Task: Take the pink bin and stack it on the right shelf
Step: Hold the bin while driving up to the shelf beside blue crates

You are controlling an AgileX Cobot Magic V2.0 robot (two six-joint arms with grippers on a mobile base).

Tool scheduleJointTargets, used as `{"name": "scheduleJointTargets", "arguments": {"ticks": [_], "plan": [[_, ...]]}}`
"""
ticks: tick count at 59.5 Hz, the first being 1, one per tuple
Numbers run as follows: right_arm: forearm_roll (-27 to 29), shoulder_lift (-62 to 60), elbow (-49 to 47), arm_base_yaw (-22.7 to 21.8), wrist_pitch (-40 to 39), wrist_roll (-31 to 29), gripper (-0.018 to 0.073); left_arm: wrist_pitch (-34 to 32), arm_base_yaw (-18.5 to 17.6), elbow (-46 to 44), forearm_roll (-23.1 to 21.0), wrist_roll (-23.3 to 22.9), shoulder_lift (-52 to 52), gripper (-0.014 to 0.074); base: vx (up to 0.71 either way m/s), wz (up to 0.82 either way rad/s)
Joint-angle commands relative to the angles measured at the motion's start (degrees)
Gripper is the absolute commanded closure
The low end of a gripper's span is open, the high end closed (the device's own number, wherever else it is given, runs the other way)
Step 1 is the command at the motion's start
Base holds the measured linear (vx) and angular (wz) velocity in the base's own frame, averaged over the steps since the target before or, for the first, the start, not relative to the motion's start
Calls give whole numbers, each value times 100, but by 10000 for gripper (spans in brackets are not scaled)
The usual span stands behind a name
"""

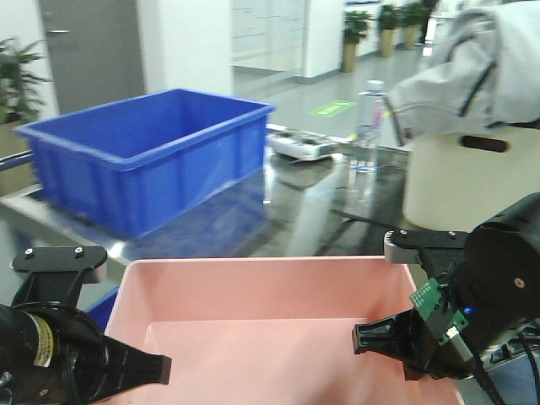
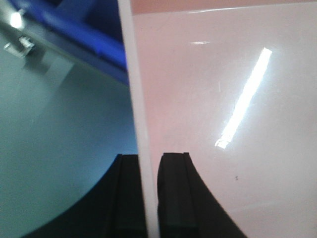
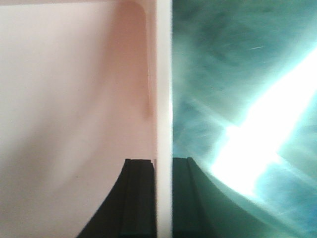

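Note:
The pink bin [image 1: 278,329] fills the near foreground, held up between both arms. My left gripper [image 1: 148,367] is shut on the bin's left wall; in the left wrist view its fingers [image 2: 176,198] clamp the pale rim [image 2: 134,99] on both sides. Over on the bin's right wall my right gripper [image 1: 371,337] is shut too, and its fingers [image 3: 138,198] pinch the rim [image 3: 163,89] from inside and outside. The right shelf [image 1: 295,219], dark grey and glossy, lies just beyond the bin.
A large blue crate [image 1: 152,152] stands on the glossy surface at the left. A cream bin [image 1: 460,186] with a grey jacket [image 1: 472,67] over it stands at the right. A water bottle [image 1: 369,118] and a white device [image 1: 304,145] sit further back.

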Motion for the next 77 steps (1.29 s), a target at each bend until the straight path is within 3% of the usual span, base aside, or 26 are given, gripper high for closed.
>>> {"name": "scheduleJointTargets", "arguments": {"ticks": [1,34,77], "plan": [[-207,-204,-157,-4,-269,-20,559,-496,-58,-199,-34,23,-228,524,24,-65],[-207,-204,-157,-4,-269,-20,559,-496,-58,-199,-34,23,-228,524,19,-57],[-207,-204,-157,-4,-257,-20,559,-496,-58,-199,-34,23,-228,524,14,-22]]}}
